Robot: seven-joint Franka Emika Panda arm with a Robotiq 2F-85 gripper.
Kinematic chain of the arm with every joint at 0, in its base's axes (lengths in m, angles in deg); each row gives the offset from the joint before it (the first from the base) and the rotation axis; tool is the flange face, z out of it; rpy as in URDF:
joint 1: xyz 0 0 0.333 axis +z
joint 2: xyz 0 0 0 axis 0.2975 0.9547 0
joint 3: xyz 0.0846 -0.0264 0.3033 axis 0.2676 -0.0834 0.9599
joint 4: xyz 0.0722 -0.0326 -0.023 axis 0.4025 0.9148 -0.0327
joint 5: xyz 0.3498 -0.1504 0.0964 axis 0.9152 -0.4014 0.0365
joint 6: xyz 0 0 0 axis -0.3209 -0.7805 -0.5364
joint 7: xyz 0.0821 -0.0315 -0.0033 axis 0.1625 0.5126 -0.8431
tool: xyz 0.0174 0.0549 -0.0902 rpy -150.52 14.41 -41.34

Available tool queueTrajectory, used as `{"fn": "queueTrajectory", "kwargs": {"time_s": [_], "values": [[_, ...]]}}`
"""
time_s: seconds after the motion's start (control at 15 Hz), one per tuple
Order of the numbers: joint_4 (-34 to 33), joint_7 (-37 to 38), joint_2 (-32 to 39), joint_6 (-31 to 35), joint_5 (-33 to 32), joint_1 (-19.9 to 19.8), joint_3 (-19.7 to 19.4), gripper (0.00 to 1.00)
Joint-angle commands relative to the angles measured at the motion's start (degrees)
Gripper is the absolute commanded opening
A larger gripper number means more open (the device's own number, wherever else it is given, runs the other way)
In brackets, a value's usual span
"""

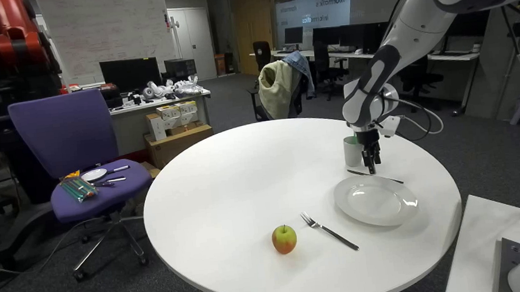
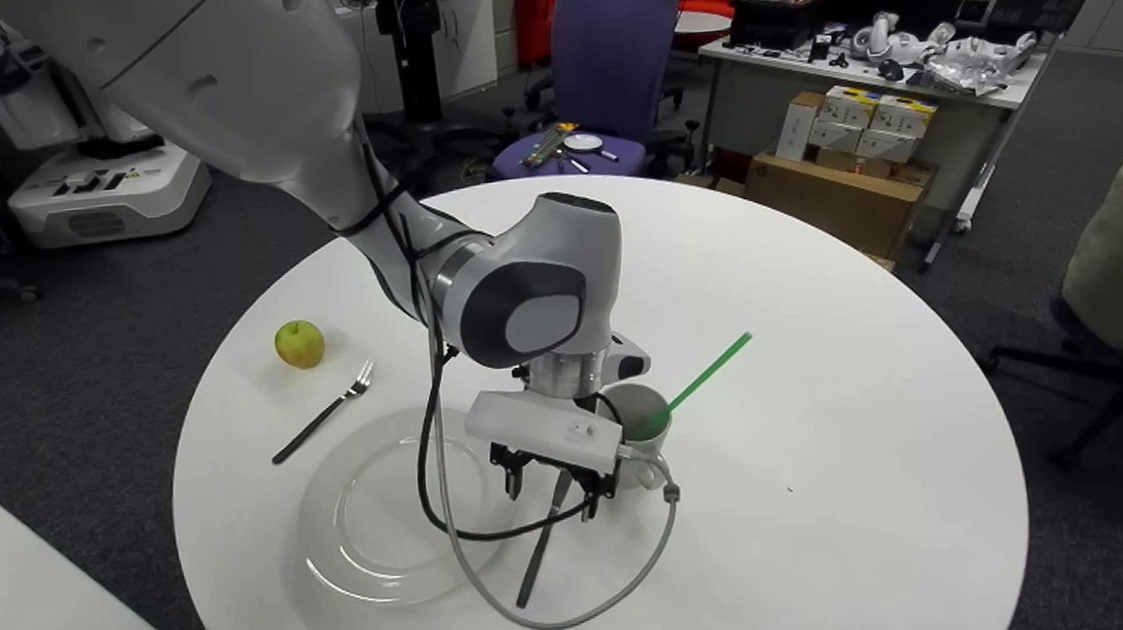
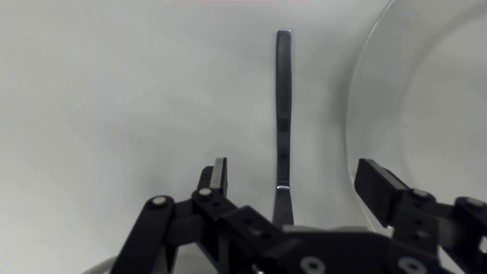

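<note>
Grey carpet [image 1: 229, 99] surrounds 1 round white table [image 1: 245, 190], where the pincer [image 3: 293, 169] gapes wide over a dark-handled knife [image 3: 283, 110].

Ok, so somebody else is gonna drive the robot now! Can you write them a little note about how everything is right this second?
Gripper: open, holding nothing, above the knife; one jaw overlaps the rim of the plate in the wrist view, contact can't be told.
Knife: on the white table, beside the plate, not touching it.
Around: a mug with a green straw stands near the blade end; a fork and an apple are on the plate's other side.
Done: jaws spread, knife between them in the wrist view.
Left: the knife is not yet gripped or lifted.
</note>
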State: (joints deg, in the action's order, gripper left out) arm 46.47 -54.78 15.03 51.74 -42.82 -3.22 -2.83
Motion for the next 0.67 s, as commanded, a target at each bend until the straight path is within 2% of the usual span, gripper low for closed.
{"fn": "queueTrajectory", "kwargs": {"time_s": [0.0, 0.07, 0.27, 0.53, 0.6], "values": [[3.8, -0.7, -3.9, 2.6, -1.6, -0.9, -0.4, 0.6], [3.9, -0.6, -3.9, 2.8, -1.7, -1.0, -0.6, 0.54], [4.5, -0.8, -3.9, 3.4, -2.0, -1.3, -0.8, 0.46], [6.5, -1.3, -3.4, 5.8, -2.8, -1.5, -1.0, 0.52], [7.1, -1.3, -3.2, 6.5, -3.0, -1.5, -1.0, 0.51]]}}
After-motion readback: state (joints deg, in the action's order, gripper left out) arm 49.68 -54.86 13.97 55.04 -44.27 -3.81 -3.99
